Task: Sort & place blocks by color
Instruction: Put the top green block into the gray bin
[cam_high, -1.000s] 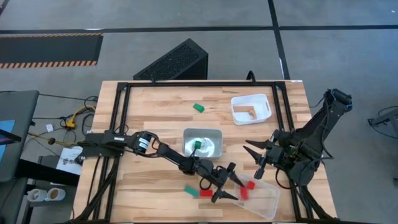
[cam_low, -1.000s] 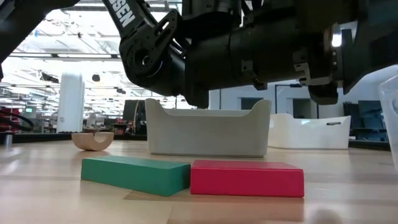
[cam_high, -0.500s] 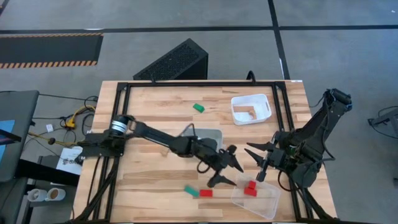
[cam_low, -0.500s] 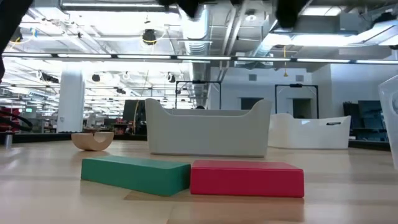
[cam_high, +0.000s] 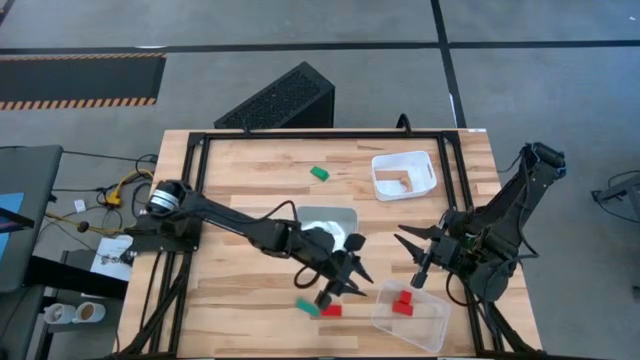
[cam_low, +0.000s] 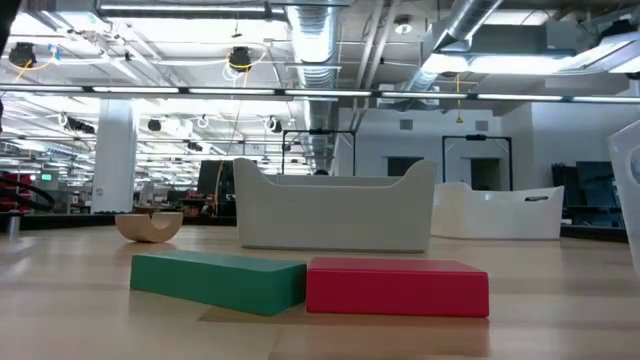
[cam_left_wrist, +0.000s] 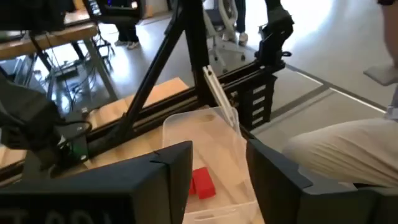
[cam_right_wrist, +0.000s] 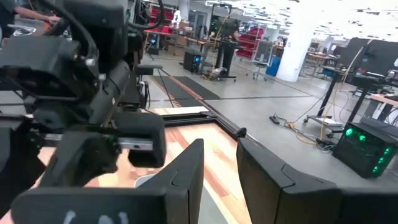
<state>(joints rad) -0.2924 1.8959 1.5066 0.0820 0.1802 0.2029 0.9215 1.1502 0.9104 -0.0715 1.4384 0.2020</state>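
Red block (cam_high: 331, 310) and green block (cam_high: 307, 306) touch on the table (cam_high: 240, 170); left gripper (cam_high: 341, 285) at their one o'clock, jaws narrow, empty. Right gripper (cam_high: 418, 257) jaws parted, empty.

What I could not make out

From above, my left claw (cam_high: 338, 284) overlapped the silvery tray (cam_high: 340, 214), hiding its near rim. The clear tray (cam_low: 627, 190) was cut off at the low view's edge; the wood blocks (cam_high: 399, 182) in the white tray were too small to count.
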